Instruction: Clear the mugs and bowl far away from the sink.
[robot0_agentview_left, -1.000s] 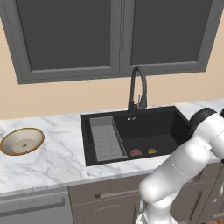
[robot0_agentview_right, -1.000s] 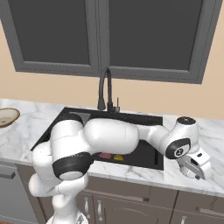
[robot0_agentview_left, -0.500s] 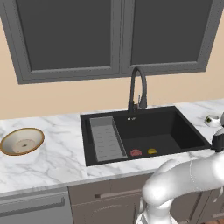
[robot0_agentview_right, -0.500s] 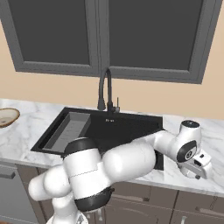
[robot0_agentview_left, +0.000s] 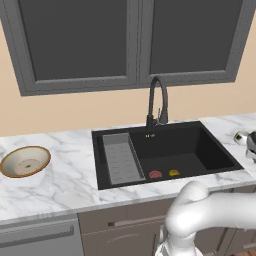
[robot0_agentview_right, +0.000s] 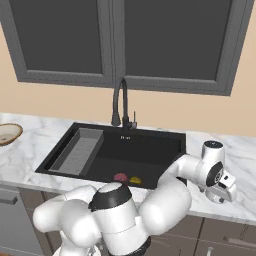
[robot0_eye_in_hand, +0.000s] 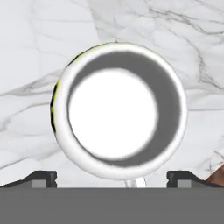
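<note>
From the hand view I look straight down into a glossy white mug (robot0_eye_in_hand: 118, 113) standing upright on the marble counter, its handle toward the bottom of the picture. My gripper (robot0_eye_in_hand: 112, 178) is open, and its two dark fingertips (robot0_eye_in_hand: 41, 178) stand wide apart on either side of the mug without touching it. In the right base view the gripper (robot0_agentview_right: 222, 189) hangs over the counter to the right of the black sink (robot0_agentview_right: 120, 155). The orange-rimmed bowl (robot0_agentview_left: 25, 161) sits far left on the counter.
A tall black tap (robot0_agentview_left: 157, 102) rises behind the sink, and a grey ribbed rack (robot0_agentview_left: 120, 157) lies in its left part. Two small things, red (robot0_agentview_left: 155, 174) and yellow (robot0_agentview_left: 173, 173), lie on the basin floor. A small rounded thing (robot0_agentview_left: 241, 136) stands at the counter's right edge.
The arm's elbow has swung down from over the sink to low in front of the cabinets. The hand has stayed over the right counter, still open.
</note>
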